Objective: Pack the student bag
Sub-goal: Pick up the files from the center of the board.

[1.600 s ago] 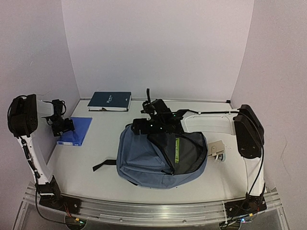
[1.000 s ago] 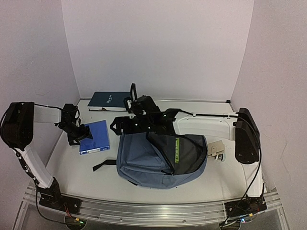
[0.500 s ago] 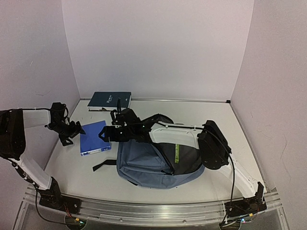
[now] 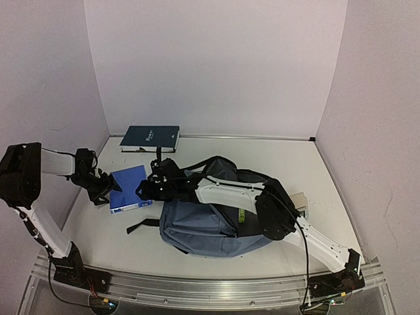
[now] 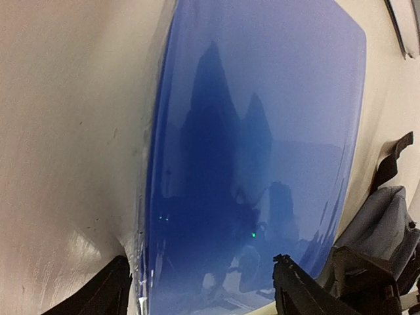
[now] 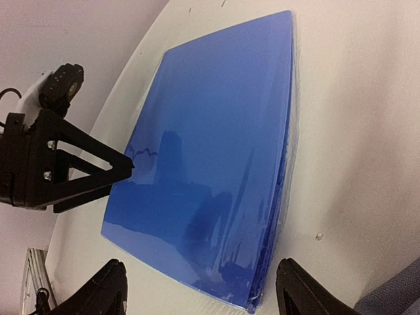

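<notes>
The slate-blue student bag [image 4: 197,226] lies in the middle of the table, its black lining and a green label showing under my right arm. A small flat bright-blue book [image 4: 128,188] lies just left of it. My left gripper [image 4: 105,189] is open at the book's left edge; in the left wrist view its gripper [image 5: 203,295] hangs low over the glossy book [image 5: 262,118]. My right gripper [image 4: 141,190] reaches across the bag and is open at the book's right edge; in the right wrist view its gripper [image 6: 203,295] frames the book's near corner [image 6: 210,177].
A dark navy book [image 4: 149,138] lies at the back wall. A tan object [image 4: 299,199] sits right of the bag. The left gripper's black fingers [image 6: 65,167] show beyond the book. Bag fabric [image 5: 377,223] is near the book's right side.
The bright-blue book was slid right toward the bag by the left gripper. My right arm swung left over the bag and now reaches the book. Both grippers have closed in on it.
</notes>
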`<action>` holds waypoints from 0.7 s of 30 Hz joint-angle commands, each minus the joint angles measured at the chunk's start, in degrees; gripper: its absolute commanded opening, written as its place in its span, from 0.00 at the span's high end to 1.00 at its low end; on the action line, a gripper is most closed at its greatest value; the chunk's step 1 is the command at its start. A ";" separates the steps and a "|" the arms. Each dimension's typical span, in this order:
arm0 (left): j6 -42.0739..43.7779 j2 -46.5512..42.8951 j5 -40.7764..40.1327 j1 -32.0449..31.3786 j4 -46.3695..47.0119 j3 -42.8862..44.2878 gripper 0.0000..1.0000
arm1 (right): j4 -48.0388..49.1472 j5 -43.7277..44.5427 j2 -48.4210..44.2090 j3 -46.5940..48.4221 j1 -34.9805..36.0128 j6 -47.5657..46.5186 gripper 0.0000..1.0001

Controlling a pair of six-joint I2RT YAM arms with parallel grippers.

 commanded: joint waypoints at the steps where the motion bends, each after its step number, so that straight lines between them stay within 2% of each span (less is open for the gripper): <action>1: -0.60 1.65 1.97 -0.34 1.48 -0.74 0.28 | -4.27 1.77 3.17 1.07 0.32 2.28 0.25; 5: -0.59 1.10 2.34 -0.79 1.50 -0.91 0.29 | -4.35 0.71 4.14 1.39 0.79 3.01 0.24; 10: -0.15 1.56 5.52 -1.33 3.08 -1.81 0.34 | -3.52 -6.06 7.20 4.29 0.84 4.08 0.24; 14: -0.35 1.55 7.72 -1.72 4.68 -3.32 0.40 | -1.13 -8.72 5.31 2.03 0.84 4.22 0.27; 16: -0.77 0.77 8.90 -1.79 5.61 -4.69 0.42 | 2.79 -10.08 2.32 -2.46 0.86 4.40 0.31; 21: -2.14 -1.15 13.20 -2.06 8.03 -7.43 0.49 | 15.51 -15.46 -5.94 -12.79 0.87 7.39 0.53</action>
